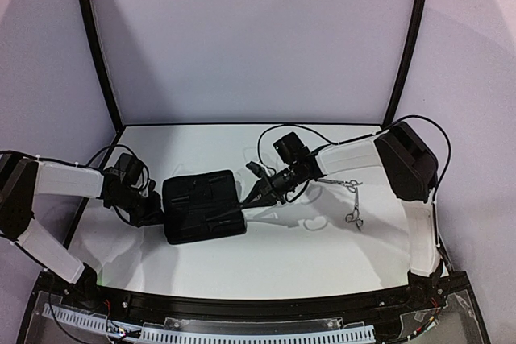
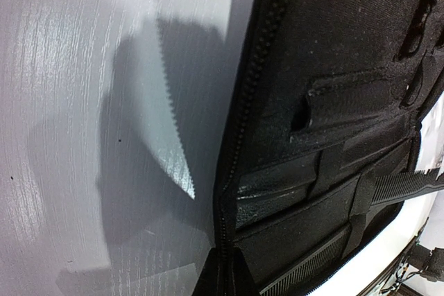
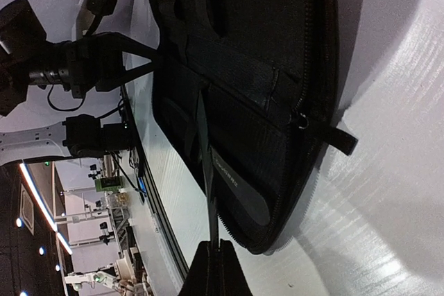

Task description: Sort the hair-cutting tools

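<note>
A slim black plastic comb (image 3: 214,223) is being gripped by the right hand (image 3: 216,247) over a black rectangular zip case (image 1: 201,207), whose edge is being pinched by the left hand (image 2: 223,268) (silver metal scissors (image 1: 355,217) lying well apart).

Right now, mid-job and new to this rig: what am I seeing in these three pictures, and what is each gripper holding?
Two robot arms stand at the near edge of a white table. One picture looks down from above and behind them; the other two come from a camera on each wrist. An open black zip case lies mid-table, with two silver scissors loose to its right. The left gripper is shut on the case's left edge. The right gripper is shut on a slim black comb that reaches into the case's pockets.
</note>
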Tool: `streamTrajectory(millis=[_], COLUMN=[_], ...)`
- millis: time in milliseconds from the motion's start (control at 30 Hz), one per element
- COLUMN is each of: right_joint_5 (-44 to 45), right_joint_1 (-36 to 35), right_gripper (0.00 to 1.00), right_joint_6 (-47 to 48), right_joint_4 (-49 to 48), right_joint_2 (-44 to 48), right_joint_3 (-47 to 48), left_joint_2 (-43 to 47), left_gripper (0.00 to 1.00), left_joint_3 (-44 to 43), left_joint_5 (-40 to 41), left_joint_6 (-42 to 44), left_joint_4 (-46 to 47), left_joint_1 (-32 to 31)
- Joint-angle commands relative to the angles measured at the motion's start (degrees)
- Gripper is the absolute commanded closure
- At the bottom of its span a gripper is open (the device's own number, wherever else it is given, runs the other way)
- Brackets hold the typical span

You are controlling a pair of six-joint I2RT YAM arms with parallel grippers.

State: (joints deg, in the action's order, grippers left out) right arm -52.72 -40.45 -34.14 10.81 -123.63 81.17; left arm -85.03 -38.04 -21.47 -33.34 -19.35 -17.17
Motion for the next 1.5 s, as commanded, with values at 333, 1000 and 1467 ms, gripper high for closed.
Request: streamTrajectory(millis=[333,1000,1467], right_joint_5=[-1.43,0.93,3.71], right_joint_1=[-2.99,-5.22,-6.61], right_gripper=[1.0,1.0,1.0], right_joint_6=[6.64,-3.3,-11.86], right_joint_4=[6.39,12.08,2.87], right_joint_2=[-6.37,-5.3,-6.69], right_joint_3=[6.7,6.27,3.57], left_joint_2=[2.49,2.71,8.21], left_gripper=[0.99,0.99,0.99], left_joint_3=[0.69,0.43,5.89], left_joint_5=[-2.99,-3.51,0.49], left_joint_6=[1.4,0.02,-11.24], left_joint_4=[0.47,1.39,3.78], left_joint_1=[-0.23,-0.23,-0.89])
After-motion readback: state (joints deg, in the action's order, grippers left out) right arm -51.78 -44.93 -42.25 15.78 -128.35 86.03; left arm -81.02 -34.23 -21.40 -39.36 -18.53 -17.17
